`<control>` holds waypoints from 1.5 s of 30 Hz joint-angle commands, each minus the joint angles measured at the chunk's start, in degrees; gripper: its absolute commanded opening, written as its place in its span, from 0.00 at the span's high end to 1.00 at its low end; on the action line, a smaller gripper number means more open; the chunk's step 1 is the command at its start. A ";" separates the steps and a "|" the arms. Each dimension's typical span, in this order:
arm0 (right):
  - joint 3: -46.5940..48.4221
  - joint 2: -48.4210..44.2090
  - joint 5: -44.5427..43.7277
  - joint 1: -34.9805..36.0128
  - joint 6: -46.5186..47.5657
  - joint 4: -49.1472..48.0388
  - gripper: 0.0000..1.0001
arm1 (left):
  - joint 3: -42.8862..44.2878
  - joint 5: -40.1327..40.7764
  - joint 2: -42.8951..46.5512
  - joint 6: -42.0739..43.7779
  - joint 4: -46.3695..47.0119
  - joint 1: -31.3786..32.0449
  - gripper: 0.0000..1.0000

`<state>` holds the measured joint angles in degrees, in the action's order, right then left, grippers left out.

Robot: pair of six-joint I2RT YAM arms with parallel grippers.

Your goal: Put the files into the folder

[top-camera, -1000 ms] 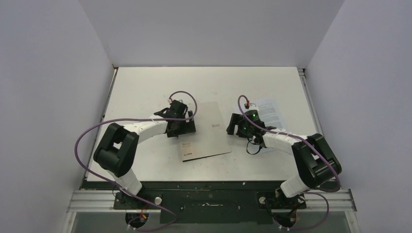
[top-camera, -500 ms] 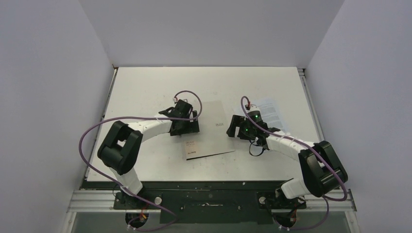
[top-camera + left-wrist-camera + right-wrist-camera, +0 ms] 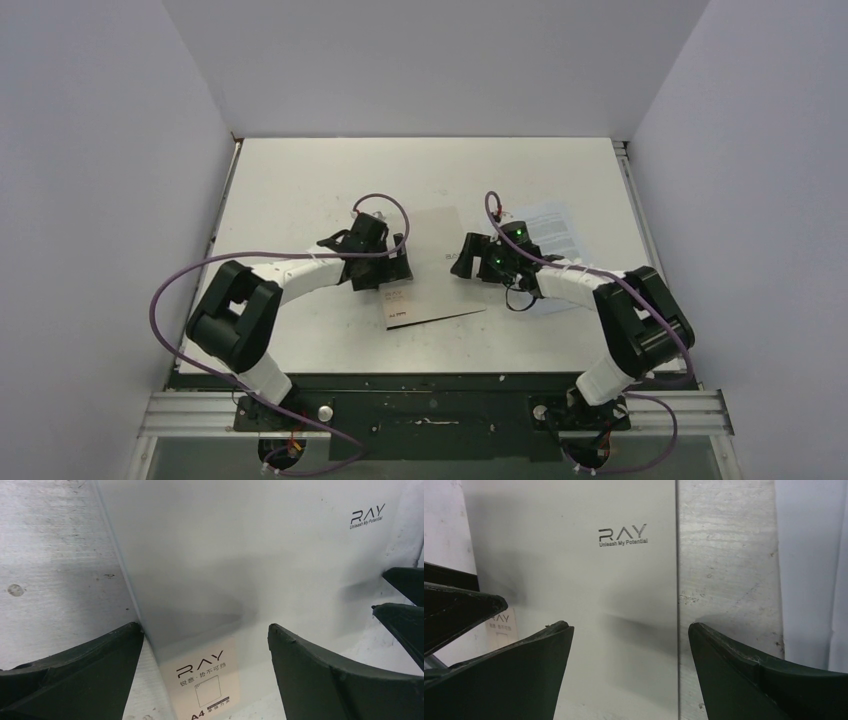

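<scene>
One closed folder [image 3: 432, 285] lies flat on the table [image 3: 300, 180] in the top view. The left gripper [image 3: 388, 264] is at its left edge and the right gripper [image 3: 466, 262] at its right edge. The files [image 3: 556, 228] lie on the table to the right, outside the folder.

In the left wrist view, the fingers [image 3: 90, 670] are spread wide across the folder's left edge and hold nothing.

In the right wrist view, the fingers [image 3: 749, 680] are wide apart across the right edge, also empty.

Pale, scuffed metal desk [image 3: 300, 180], plain grey-white walls [image 3: 430, 60] closing it in on three sides, aluminium rail [image 3: 190, 418] along the near edge, black plate [image 3: 430, 408] lying across that rail
</scene>
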<state>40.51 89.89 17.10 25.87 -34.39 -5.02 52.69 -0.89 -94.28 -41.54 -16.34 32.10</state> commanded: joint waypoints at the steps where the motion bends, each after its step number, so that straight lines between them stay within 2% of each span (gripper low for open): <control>1: -0.35 1.93 3.48 -0.27 -1.37 -4.53 0.10 | -2.29 -4.88 0.39 -2.25 3.06 -0.19 0.03; 10: -2.43 1.30 5.94 -0.24 -3.09 -6.71 0.10 | -2.00 -2.82 0.52 -1.96 1.81 -0.19 0.04; 27: -6.17 -4.20 13.93 -0.26 -11.29 -18.26 0.10 | -2.92 0.22 0.11 -1.14 0.34 -0.19 0.04; 37: -7.19 -7.59 15.40 -0.12 -14.98 -21.45 0.10 | -3.76 -0.89 0.53 -1.65 1.34 -0.43 0.04; 45: -8.97 -10.20 17.06 0.37 -20.24 -28.91 0.10 | -6.19 -5.15 2.48 -3.07 5.27 -1.45 0.04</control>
<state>32.05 82.91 27.29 24.77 -49.32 -23.00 49.30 0.84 -91.92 -42.59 -13.34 30.59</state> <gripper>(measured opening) 0.898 0.965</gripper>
